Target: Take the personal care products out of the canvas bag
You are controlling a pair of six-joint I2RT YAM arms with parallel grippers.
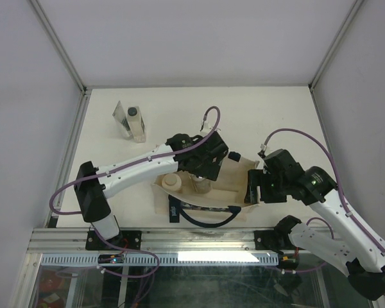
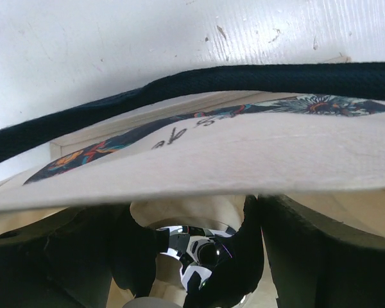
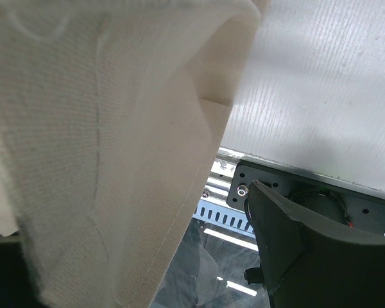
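The canvas bag (image 1: 234, 174) lies near the front edge with its mouth open, and it fills the left wrist view (image 2: 244, 160). My left gripper (image 1: 203, 172) reaches into it. In the left wrist view its dark fingers (image 2: 135, 250) press on both sides of the shiny silvery bottle (image 2: 208, 253). The beige bottle (image 1: 172, 183) stands in the bag just left of it. The flat silvery tube (image 1: 120, 115) and the clear bottle with dark cap (image 1: 136, 125) stand on the table at the back left. My right gripper (image 1: 252, 190) is open at the bag's right edge; canvas (image 3: 102, 160) drapes over its left finger, and its right finger (image 3: 295, 244) is apart.
The bag's navy strap (image 1: 208, 219) loops toward the front edge, beside the navy label (image 1: 173, 210). The metal rail (image 1: 199, 256) runs along the near edge. White walls close the table at left, back and right.
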